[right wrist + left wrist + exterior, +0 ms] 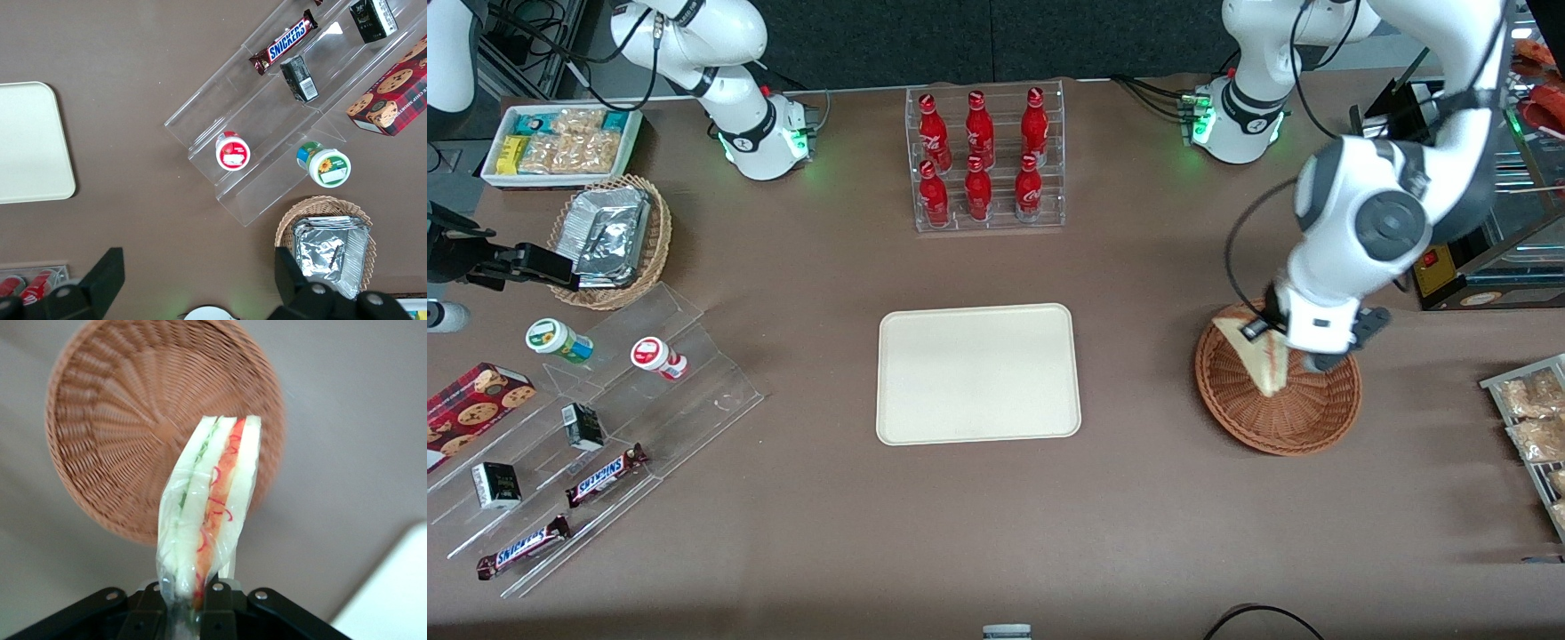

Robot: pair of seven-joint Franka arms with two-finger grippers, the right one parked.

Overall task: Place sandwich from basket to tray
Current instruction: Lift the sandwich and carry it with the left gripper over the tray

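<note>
The clear-wrapped sandwich hangs above the reddish-brown wicker basket, lifted clear of its floor. In the left wrist view the sandwich shows its red-orange and green filling, and the basket lies below it with nothing in it. My gripper is shut on the sandwich, pinching its narrow wrapped end between the black fingers. The cream-white tray lies flat at the table's middle, toward the parked arm from the basket, and nothing lies on it. A corner of the tray shows in the wrist view.
A clear rack of red bottles stands farther from the front camera than the tray. Snack packets lie at the working arm's end. A clear stepped shelf with snacks and a tan basket of foil packets sit toward the parked arm's end.
</note>
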